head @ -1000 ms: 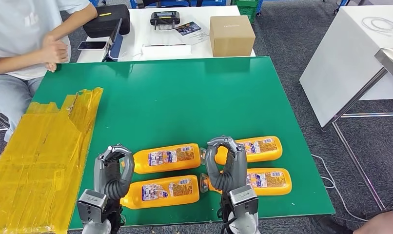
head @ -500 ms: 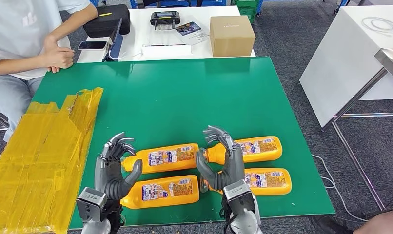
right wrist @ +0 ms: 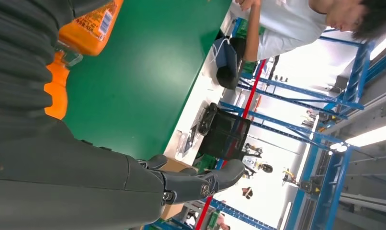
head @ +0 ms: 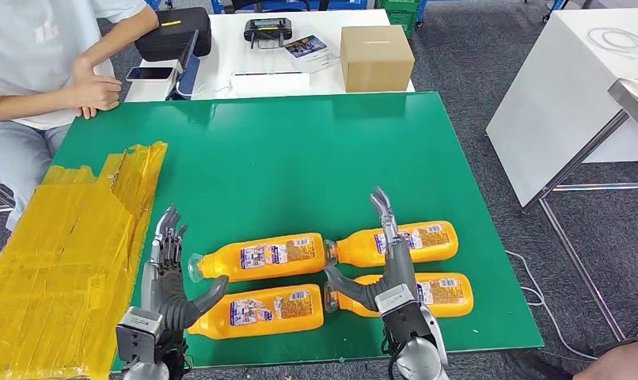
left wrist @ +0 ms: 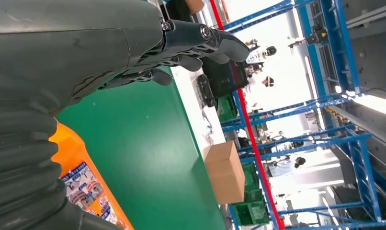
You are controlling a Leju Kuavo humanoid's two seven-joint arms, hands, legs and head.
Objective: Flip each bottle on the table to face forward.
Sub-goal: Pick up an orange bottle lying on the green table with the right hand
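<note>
On the near half of the green table (head: 300, 158), four orange bottles (head: 260, 257) are laid flat in two rows. Both the left hand (head: 167, 277) and right hand (head: 387, 269) are held with fingers spread wide and nothing gripped, apparently readied for turning bottles.

Workroom with grey carpet and white furniture

A white table (head: 221, 67) stands behind the green counter (head: 300, 158), another white table (head: 569, 95) to its right on grey carpet (head: 474, 71); blue shelving frames (left wrist: 325, 143) rise under bright ceiling lights (right wrist: 373, 136).
</note>
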